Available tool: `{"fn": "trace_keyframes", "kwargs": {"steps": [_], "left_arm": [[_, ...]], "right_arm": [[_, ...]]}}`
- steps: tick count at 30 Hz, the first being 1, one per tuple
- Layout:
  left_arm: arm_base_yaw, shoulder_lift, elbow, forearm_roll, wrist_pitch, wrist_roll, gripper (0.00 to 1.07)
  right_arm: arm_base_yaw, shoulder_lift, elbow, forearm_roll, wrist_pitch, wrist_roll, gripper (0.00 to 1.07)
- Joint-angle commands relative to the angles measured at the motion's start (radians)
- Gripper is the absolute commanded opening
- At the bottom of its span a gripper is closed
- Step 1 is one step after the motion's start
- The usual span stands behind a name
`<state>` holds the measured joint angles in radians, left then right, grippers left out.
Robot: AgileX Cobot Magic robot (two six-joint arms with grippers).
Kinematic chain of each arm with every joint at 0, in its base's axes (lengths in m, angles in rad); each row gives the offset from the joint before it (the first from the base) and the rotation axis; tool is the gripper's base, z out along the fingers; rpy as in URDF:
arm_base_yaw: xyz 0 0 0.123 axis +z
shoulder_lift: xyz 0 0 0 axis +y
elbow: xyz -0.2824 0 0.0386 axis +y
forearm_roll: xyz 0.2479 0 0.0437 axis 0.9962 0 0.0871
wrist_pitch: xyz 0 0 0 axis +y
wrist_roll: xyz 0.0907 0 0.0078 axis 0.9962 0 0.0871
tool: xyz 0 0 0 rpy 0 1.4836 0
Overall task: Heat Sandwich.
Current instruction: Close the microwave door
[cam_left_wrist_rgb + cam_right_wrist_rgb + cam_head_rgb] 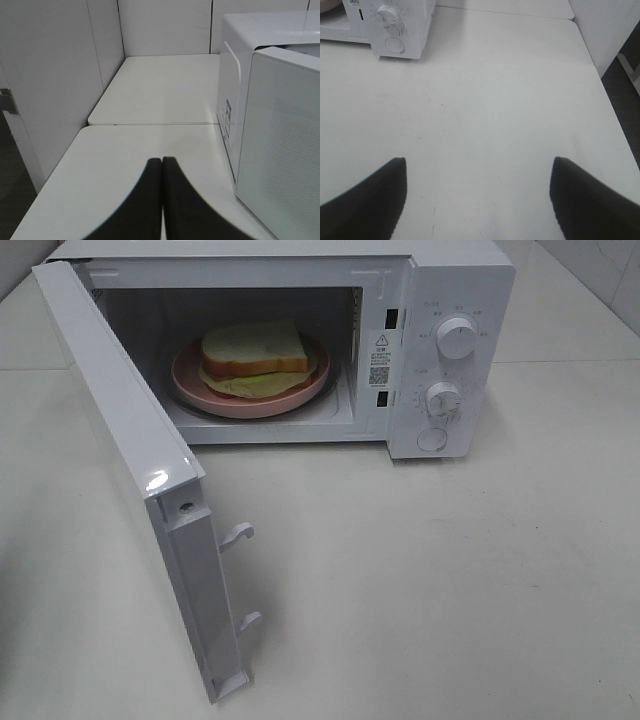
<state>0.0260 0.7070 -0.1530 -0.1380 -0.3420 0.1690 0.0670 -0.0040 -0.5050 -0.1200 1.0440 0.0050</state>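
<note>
The sandwich (254,355), white bread over a green leaf, lies on a salmon-pink plate (200,388) inside the white microwave (465,280). The microwave's door (130,450) stands swung wide open toward the front left. Neither arm shows in the exterior high view. My left gripper (162,162) is shut with nothing between its black fingers, hovering over the table beside the microwave's left side. My right gripper (478,172) is open and empty, above bare table to the right front of the microwave's control panel (390,30).
Two dials and a round button (432,439) sit on the microwave's right panel. The open door's latch hooks (240,533) stick out over the table (450,590). White walls (50,75) close in at the left and back, and the table's right edge (615,120) drops off.
</note>
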Motion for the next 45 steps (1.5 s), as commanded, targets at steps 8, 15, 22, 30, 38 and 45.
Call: {"fn": "trace_keyframes", "kwargs": {"steps": [8,15,22,30,38,45], "left_arm": [[0.0,0.208,-0.019,0.162,-0.165,-0.185,0.0],[0.0,0.332,-0.042,0.395,-0.28,-0.383,0.0],[0.0,0.43,-0.042,0.552,-0.443,-0.474,0.0],[-0.072,0.55,-0.073,0.558,-0.52,-0.448,0.0],[-0.224,0.673,-0.107,0.411,-0.546,-0.334,0.0],[-0.339,0.751,-0.149,0.314,-0.556,-0.269,0.0]], "right_arm": [[-0.004,-0.026,0.002,0.001,-0.008,0.01,0.76],[-0.004,-0.026,0.002,0.001,-0.008,0.01,0.76],[-0.004,-0.026,0.002,0.001,-0.008,0.01,0.76],[-0.004,-0.026,0.002,0.001,-0.008,0.01,0.76],[-0.004,-0.026,0.002,0.001,-0.008,0.01,0.76],[-0.004,-0.026,0.002,0.001,-0.008,0.01,0.76]]}}
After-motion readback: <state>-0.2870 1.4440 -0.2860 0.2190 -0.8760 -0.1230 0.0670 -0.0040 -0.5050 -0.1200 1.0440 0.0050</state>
